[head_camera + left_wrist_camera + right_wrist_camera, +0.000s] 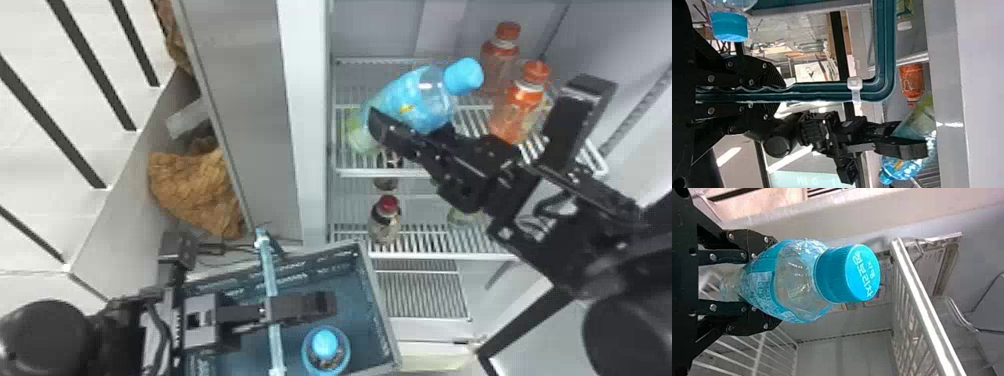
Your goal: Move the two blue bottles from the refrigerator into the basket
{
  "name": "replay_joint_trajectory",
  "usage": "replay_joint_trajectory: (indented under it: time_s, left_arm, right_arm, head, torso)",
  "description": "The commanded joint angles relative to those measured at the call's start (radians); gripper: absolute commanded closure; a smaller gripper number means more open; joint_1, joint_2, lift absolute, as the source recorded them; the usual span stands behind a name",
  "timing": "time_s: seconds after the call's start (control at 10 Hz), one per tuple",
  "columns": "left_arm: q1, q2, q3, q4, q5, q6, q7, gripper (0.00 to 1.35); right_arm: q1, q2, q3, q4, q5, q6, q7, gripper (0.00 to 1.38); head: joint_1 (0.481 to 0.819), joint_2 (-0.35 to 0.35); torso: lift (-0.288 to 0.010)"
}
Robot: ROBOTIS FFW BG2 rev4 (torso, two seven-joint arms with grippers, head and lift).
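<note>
In the head view, my right gripper is shut on a blue bottle, held tilted in front of the upper refrigerator shelf, cap toward the upper right. The right wrist view has this bottle between the fingers of my right gripper. Another blue bottle stands inside the basket. Over the basket, my left gripper is at the light-blue handle bar. Seen from the left wrist, my left gripper is shut on that handle, near the basketed bottle's cap.
Two orange-capped bottles stand on the upper shelf, right of the held bottle. A red-capped bottle is on the shelf below. The refrigerator's side wall rises behind the basket. A brown bundle lies farther left.
</note>
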Motion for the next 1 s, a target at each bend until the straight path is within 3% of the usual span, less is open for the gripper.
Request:
replay_joint_trajectory:
  time_s: [0.0,0.3,0.5,0.9]
  left_arm:
    - [0.003,0.0,0.001,0.002,-0.001,0.003,0.0,1.2]
    - [0.008,-0.005,0.007,0.002,-0.003,0.003,0.001,1.2]
    - [0.008,-0.008,0.009,0.002,-0.003,0.003,0.005,1.2]
    - [0.006,-0.009,0.011,0.002,0.001,0.003,0.006,1.2]
  right_arm:
    - [0.052,-0.004,-0.026,-0.062,-0.01,0.061,0.015,1.26]
    - [0.14,-0.016,-0.056,-0.167,-0.04,0.169,0.055,1.26]
    - [0.167,-0.024,-0.066,-0.189,-0.07,0.235,0.108,1.26]
    - [0.246,-0.027,-0.062,-0.251,-0.094,0.351,0.142,1.26]
  head:
    - [0.695,-0.011]
    - [0.695,-0.01]
    - [0.695,0.0]
    - [0.695,0.026]
  torso:
    - [-0.01]
    - [-0.01]
    - [-0.01]
    - [-0.01]
